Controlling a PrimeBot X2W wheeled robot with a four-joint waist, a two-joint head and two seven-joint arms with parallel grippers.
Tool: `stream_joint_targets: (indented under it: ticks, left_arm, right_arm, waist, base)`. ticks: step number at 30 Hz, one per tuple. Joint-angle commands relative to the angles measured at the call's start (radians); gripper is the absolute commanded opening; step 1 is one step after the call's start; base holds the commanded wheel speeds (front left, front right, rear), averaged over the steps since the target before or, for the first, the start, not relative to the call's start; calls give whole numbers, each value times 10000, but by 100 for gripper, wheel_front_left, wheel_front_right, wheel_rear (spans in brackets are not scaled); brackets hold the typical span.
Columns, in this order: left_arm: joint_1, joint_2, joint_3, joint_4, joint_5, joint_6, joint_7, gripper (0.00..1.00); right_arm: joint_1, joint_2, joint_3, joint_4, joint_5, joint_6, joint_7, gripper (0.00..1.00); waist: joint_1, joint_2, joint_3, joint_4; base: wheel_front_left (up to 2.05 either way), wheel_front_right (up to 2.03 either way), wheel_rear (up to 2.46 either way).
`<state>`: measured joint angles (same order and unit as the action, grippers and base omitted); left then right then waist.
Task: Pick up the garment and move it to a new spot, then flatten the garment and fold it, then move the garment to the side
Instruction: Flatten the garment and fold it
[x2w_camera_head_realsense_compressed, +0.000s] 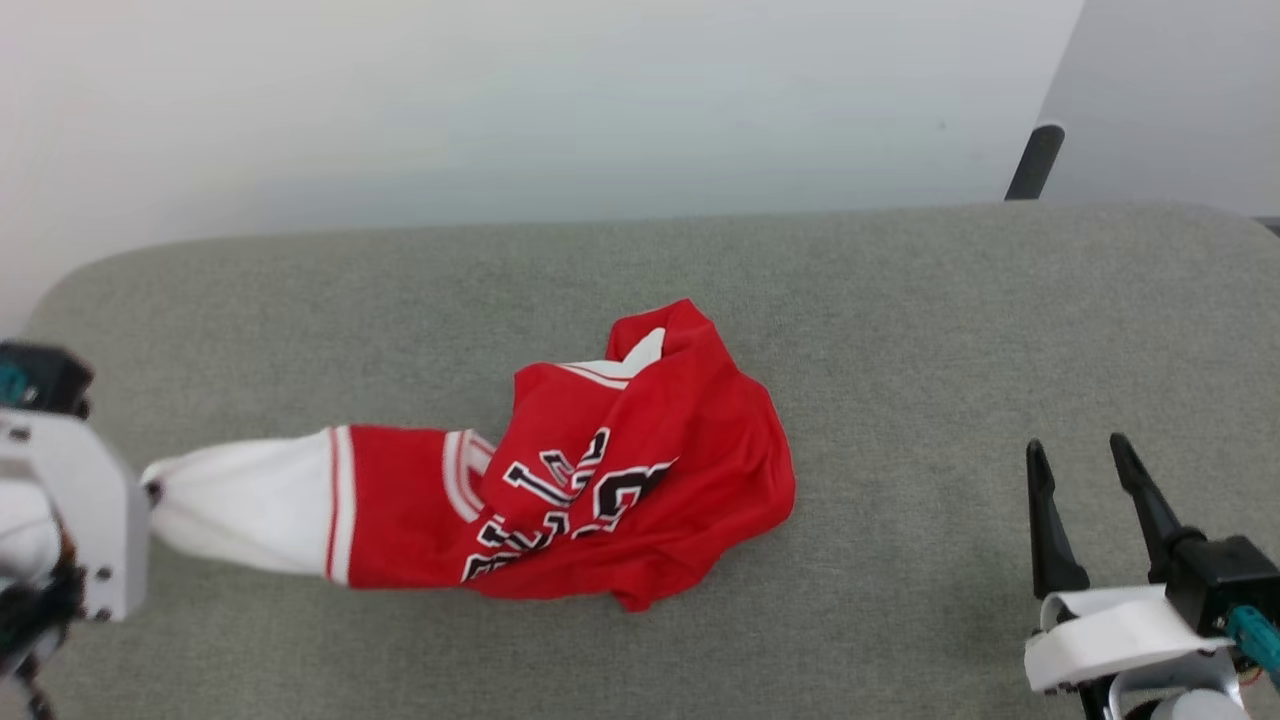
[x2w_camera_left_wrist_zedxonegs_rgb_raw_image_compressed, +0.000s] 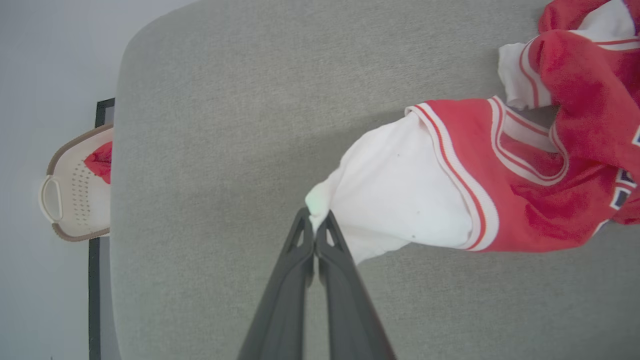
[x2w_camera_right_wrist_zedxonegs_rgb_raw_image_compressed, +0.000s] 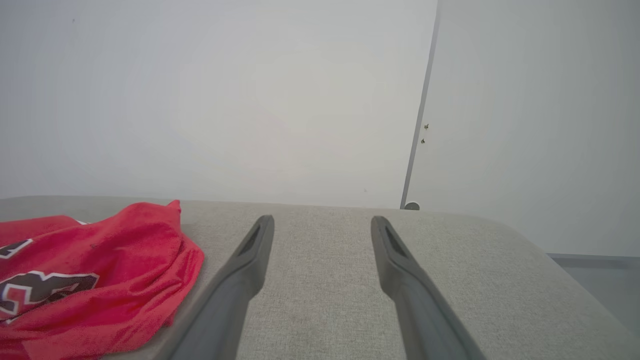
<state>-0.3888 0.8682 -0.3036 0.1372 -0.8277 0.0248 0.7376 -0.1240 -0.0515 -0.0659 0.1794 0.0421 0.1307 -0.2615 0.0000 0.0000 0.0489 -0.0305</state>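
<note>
Grey padded table (x2w_camera_head_realsense_compressed: 900, 300) first, wide, bare on its right half. Crumpled near the table's middle, a red shirt (x2w_camera_head_realsense_compressed: 640, 450) with black, white-edged lettering, bunched in a heap and not yet flat. Drawn out from that heap toward the table's left end, one white sleeve (x2w_camera_head_realsense_compressed: 240, 500) with striped trim, pulled into a taut cone. Off the table's edge, in the left wrist view, a pale basket (x2w_camera_left_wrist_zedxonegs_rgb_raw_image_compressed: 75, 185) with a small plain red cloth (x2w_camera_left_wrist_zedxonegs_rgb_raw_image_compressed: 100, 160) inside; not the thing to fold. At the table's left end, left claw (x2w_camera_left_wrist_zedxonegs_rgb_raw_image_compressed: 316, 227) closed tight, pinching the very tip of the sleeve. Over the table's right front, well apart from the shirt, right claw (x2w_camera_head_realsense_compressed: 1077, 445) spread wide and empty.

Probably light, soft and limp: no stiffness to rely on, likely to sag, twist and trail from a single pinch. Perhaps a little slick too, with a thin pinch of cuff liable to slip under a hard tug. Better to hold at seams and thick trim: shoulders, collar or hem corners, one per claw, for spreading flat on the table.
</note>
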Motion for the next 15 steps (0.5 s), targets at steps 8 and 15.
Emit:
stream_joint_targets:
  ticks: [8, 15]
  left_arm:
    - [1773, 348, 367, 543, -219, 698, -327, 0]
    - [2696, -129, 389, 1391, -690, 783, -593, 0]
  right_arm:
    - [377, 18, 48, -6, -6, 1, -6, 100]
    - [488, 19, 69, 13, 51, 1, 49, 100]
  waist:
    - [0, 0, -385, 29]
    - [0, 0, -413, 5]
  base:
    - [0, 0, 0]
    - [0, 0, 0]
